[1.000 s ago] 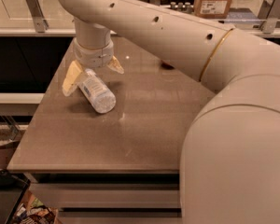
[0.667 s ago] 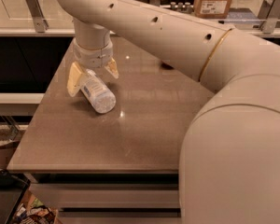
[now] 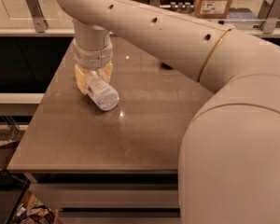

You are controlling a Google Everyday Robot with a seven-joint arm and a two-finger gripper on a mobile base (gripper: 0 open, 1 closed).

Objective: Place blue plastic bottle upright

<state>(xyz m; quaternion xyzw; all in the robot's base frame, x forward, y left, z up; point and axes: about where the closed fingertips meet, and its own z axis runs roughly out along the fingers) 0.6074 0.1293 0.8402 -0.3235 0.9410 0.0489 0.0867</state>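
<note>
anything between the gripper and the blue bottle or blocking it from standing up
Nothing visible. The gripper is closing around one end of the blue plastic bottle, which lies on the table with nothing beside it.

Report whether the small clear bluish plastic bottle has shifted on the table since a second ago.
Yes, slightly: the bluish plastic bottle lies a little further right, near the brown table's left edge, pincer at its far end.
</note>
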